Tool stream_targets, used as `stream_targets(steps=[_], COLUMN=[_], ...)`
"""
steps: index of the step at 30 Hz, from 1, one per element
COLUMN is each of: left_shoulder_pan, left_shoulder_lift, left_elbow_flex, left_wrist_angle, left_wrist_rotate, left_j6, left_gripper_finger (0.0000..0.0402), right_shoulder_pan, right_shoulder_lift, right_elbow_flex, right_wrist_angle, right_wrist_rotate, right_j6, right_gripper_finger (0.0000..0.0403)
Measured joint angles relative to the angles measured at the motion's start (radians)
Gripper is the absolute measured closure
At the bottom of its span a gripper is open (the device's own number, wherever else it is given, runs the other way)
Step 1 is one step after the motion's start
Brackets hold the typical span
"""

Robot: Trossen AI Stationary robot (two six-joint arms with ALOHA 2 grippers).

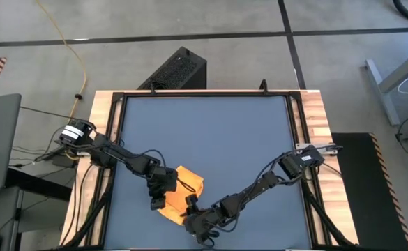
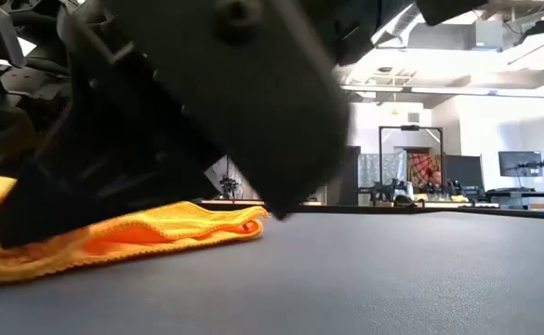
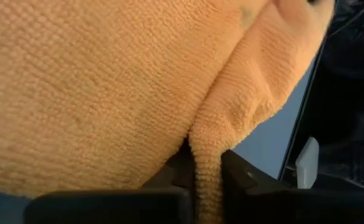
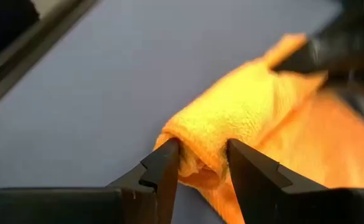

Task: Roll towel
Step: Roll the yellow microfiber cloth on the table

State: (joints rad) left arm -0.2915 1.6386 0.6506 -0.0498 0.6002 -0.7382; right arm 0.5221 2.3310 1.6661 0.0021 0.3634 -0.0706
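Towel (image 1: pixel 183 189): yellow-orange, partly rolled, on the blue-grey table (image 1: pixel 210 132) near its front edge, between my two grippers.
My left gripper (image 3: pixel 208 180): fingers pinched tight on a fold of the towel's edge.
My right gripper (image 4: pixel 201 163): fingers closing around the end of the rolled part, still partly open.

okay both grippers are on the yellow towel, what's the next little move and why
Probably turn the rolled edge one more wrap toward the flat part. The right gripper is closing on the rolled end of the towel, the left gripper pinches a fold at the other side, and much of the cloth lies unrolled on the table.
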Motion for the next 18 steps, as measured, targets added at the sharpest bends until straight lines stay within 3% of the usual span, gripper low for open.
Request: stream_targets(steps=[4, 11, 18], left_shoulder_pan=[0.000, 0.046, 0.058], left_shoulder_lift=[0.000, -0.010, -0.105], left_elbow_flex=[0.000, 0.000, 0.000], left_wrist_angle=[0.000, -0.011, -0.110], left_wrist_rotate=[-0.001, 0.112, 0.108], left_j6=[0.045, 0.069, 0.145], left_gripper_finger=[0.0342, 0.0280, 0.0272], right_shoulder_pan=[-0.014, -0.011, 0.005], right_shoulder_lift=[0.000, 0.000, 0.000], right_elbow_flex=[-0.005, -0.005, -0.005], right_wrist_angle=[-0.024, -0.025, -0.029], right_wrist_rotate=[0.001, -0.002, -0.001], right_j6=[0.127, 0.248, 0.403], right_gripper_finger=[0.0269, 0.0386, 0.0387])
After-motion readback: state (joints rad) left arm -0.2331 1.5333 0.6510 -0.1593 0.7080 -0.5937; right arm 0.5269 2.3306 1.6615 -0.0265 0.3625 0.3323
